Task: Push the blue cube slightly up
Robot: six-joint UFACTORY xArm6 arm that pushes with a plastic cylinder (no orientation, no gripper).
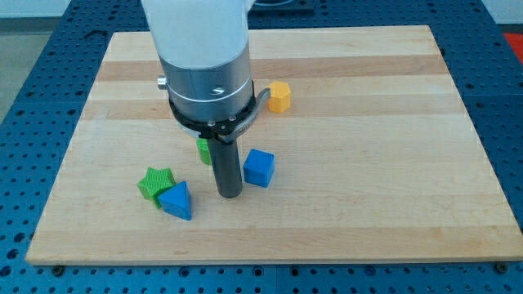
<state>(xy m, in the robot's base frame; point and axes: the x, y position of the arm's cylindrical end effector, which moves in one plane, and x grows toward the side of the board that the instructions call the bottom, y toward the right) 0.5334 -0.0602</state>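
The blue cube (259, 167) lies on the wooden board (368, 122) a little below its centre. My tip (228, 194) rests on the board just to the left of the cube and slightly below it, a small gap apart. The rod rises from the tip into the arm's grey and white body (204, 57), which hides part of the board behind it.
A green block (203, 150) is partly hidden behind the rod. A green star-shaped block (155, 181) and a blue triangular block (177, 201) lie touching at the lower left. A yellow block (279, 96) sits above, right of the arm.
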